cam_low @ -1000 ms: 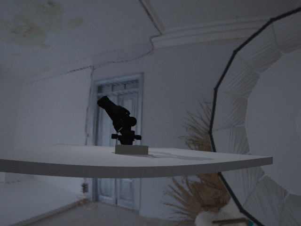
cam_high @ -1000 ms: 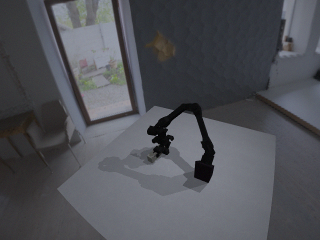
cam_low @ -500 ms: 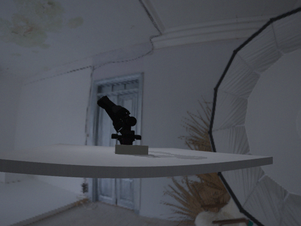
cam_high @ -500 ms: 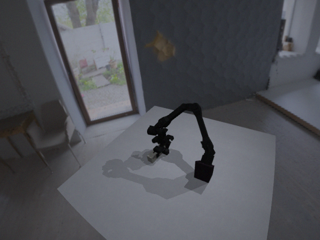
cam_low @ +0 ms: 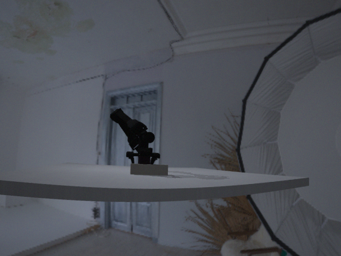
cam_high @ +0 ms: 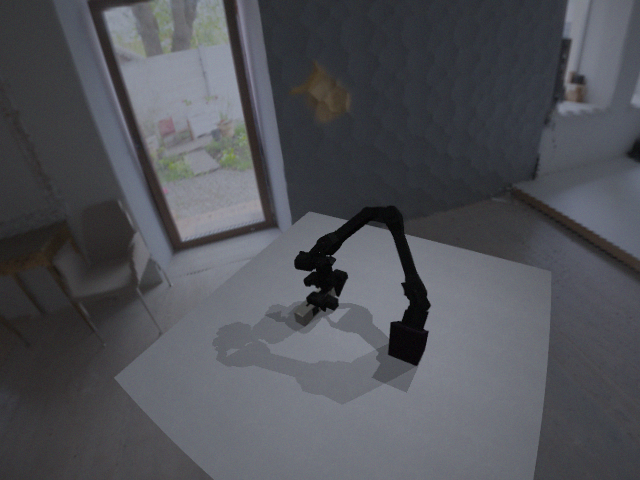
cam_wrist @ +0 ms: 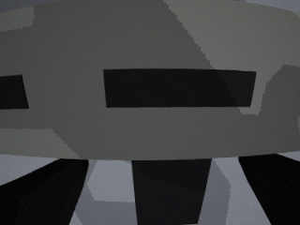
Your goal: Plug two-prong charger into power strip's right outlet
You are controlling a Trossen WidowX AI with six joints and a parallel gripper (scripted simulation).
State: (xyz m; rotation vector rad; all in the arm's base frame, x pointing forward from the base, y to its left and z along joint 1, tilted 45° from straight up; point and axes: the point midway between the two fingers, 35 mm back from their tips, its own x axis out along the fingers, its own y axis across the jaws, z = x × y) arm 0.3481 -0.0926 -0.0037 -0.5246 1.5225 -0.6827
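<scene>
Black and blocky, the charger stands between the widely parted fingers of the gripper, gap showing on either side, nothing gripped; it sits at the matte grey power strip, a plain oblong block with dark rectangular patches; prongs hidden, so their seating I cannot tell; the pale tabletop looks smooth.

Arm: matte black, slim links, bulky rounded joints (dark, detail mostly lost). Boxy dark purplish base, well apart from gripper; gripper black, with tapered fingers.
</scene>
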